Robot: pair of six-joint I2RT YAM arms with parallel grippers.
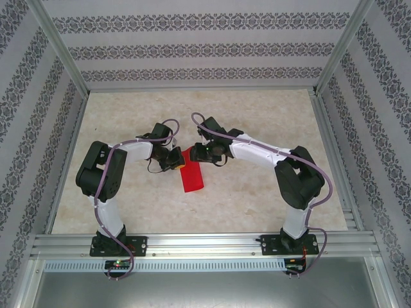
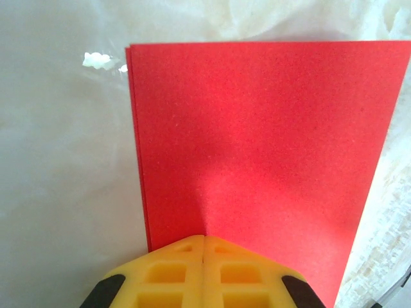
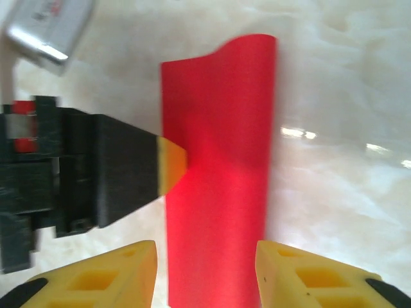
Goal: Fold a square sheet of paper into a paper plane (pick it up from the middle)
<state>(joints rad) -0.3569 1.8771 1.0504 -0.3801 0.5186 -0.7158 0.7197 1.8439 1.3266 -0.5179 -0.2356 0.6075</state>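
Sheet: the square sheet of paper now shows as a narrow red strip, doubled over, near the middle of the worktop and a little toward its left side

Left claw: the left gripper is clenched on one edge of the strip, yellow tips pressed together with the paper between them

Right claw: the right gripper is released; its yellow fingers stand apart above the strip's far half, pinching nothing

Step in hand: probably a handover or a second hold, ready for the next crease

Doing it well: keep the left pinch firm so the two layers stay in register; bring the right fingers in square to the strip, close to the fold line, and close gently so the thin paper does not buckle

Lie of the paper: the far end curls up slightly; I cannot tell whether the rest lies flat

Edges: the strip is well apart from the worktop's far edge, both side edges and the aluminium rail at the near edge

Open room: bare worktop on all sides; the tight spot is between the two wrists, which sit just beside each other
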